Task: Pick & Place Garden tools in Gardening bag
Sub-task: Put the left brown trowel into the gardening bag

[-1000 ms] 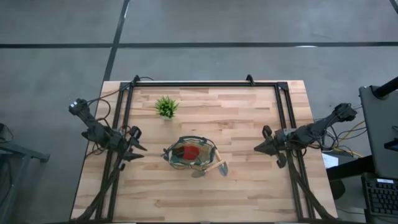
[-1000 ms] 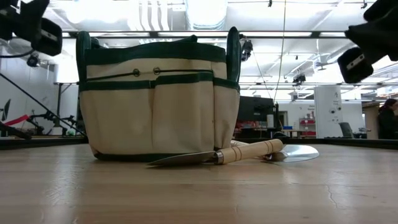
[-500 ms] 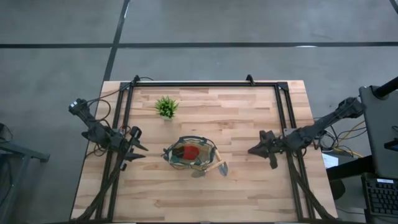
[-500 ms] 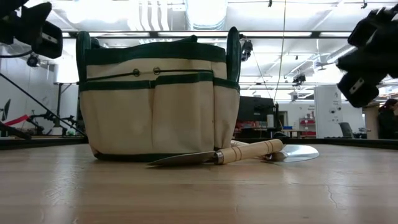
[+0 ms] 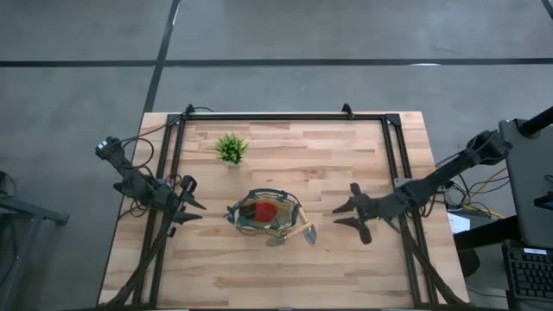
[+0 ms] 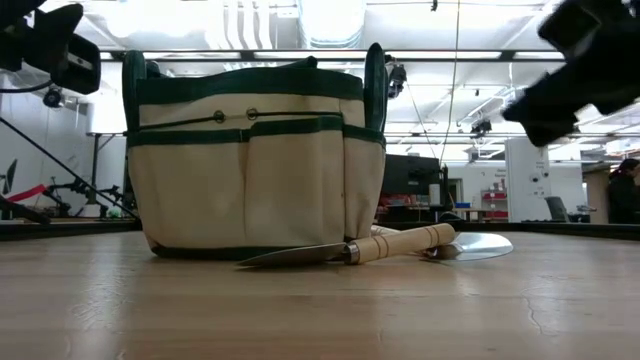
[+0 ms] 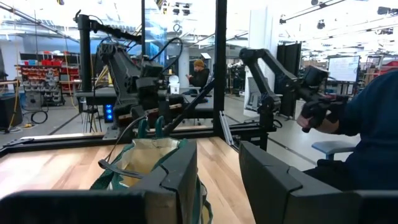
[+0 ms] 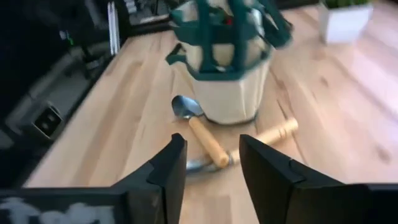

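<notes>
The right tool [image 5: 344, 216] hangs over the desk [image 5: 346, 268] to the right of the bag [image 5: 265, 212], its two fingers [image 8: 168, 168] spread apart with nothing between them. Past those fingers, the right wrist view shows two wooden-handled tools crossed on the wood just in front of the bag — one trowel [image 8: 198, 128], its metal scoop close to the bag's base, and a second trowel. In the low view the same pair lie flat on the desk at the bag's foot, the first trowel in front and the second one's scoop [image 6: 478, 246] showing behind it; the right tool [image 6: 575, 65] is a dark shape high above them.

The bag stands upright near the middle of the desk, tan with dark green trim, pockets and handles [image 6: 255, 160]. From above, a red piece [image 5: 267, 210] shows inside its open mouth.

The left tool [image 5: 195, 211] waits just left of the bag, near the desk's left edge; its fingers [image 7: 180, 180] stand partly apart and empty, pointing at the bag [image 7: 149, 165].

A small spiky green plant [image 5: 231, 149] sits toward the far edge of the desk, left of centre, well apart from the bag. A person [image 7: 200, 73] shows in the room beyond the desk.
</notes>
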`<state>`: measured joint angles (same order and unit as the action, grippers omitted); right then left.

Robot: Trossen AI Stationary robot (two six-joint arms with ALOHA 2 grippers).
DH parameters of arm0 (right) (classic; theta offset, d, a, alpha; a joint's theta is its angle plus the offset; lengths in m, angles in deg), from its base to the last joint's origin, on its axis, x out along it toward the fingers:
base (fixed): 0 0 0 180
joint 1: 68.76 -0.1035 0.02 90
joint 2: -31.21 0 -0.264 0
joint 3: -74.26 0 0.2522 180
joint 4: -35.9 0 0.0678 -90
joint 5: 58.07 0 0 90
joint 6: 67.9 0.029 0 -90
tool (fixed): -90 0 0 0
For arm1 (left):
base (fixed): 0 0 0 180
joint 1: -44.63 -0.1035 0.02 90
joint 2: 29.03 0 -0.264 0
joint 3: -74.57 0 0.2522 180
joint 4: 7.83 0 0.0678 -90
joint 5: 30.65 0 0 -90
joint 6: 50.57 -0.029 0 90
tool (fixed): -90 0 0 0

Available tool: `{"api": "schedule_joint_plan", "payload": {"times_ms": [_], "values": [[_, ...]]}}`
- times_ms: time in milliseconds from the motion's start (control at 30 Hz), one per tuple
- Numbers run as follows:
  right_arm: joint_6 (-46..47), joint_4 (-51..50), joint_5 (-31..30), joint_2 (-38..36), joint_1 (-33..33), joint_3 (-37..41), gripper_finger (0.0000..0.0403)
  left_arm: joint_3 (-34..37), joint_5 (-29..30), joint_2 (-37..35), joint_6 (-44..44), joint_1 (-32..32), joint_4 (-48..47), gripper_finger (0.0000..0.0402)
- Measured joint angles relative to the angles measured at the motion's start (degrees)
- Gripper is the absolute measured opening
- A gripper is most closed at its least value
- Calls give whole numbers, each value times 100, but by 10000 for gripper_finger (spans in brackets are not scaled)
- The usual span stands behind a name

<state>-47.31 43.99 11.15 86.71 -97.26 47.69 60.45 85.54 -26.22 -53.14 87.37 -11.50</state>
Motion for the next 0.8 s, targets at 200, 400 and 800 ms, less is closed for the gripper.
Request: {"api": "schedule_joint_plan", "payload": {"times_ms": [200, 400, 800], "values": [[-798, -48, 4, 1259, 2, -892, 151, 0, 0, 0, 0, 0, 2, 124], [-945, -397, 1, 2491, 6, -1690, 139, 2, 0, 0, 0, 0, 2, 124], [-901, -2030, -71, 4252, 104, -3373, 142, 2, 1, 2, 0, -1, 4, 124]]}}
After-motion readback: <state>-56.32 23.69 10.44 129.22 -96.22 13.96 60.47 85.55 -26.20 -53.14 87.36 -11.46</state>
